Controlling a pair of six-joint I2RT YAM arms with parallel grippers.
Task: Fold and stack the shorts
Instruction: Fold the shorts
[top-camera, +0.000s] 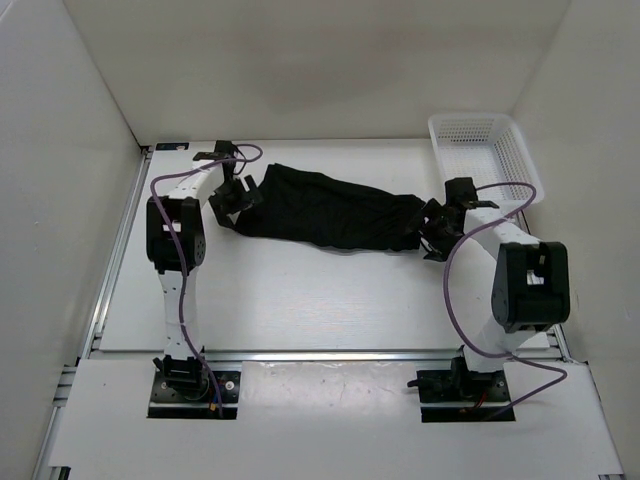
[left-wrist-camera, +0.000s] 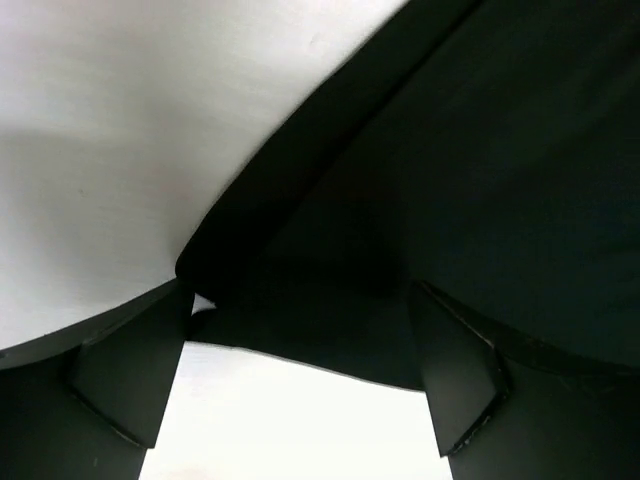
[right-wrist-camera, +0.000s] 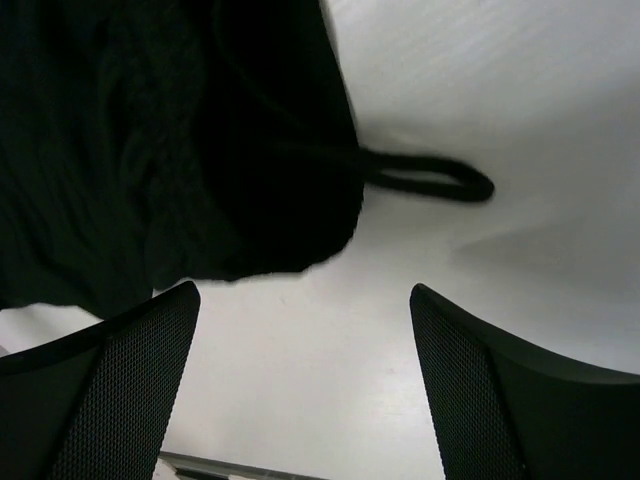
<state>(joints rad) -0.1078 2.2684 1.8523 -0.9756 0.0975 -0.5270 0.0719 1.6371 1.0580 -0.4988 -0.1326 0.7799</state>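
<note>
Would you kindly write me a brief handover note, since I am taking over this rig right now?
Left gripper: open, over the left end of the shorts, gripping nothing.
Right gripper: open, just short of the right end, by the drawstring loop.
Shorts: flat on the table, a long band between the grippers.
Done: seemingly one lengthwise fold.
Left: fold across, then stack.
</note>
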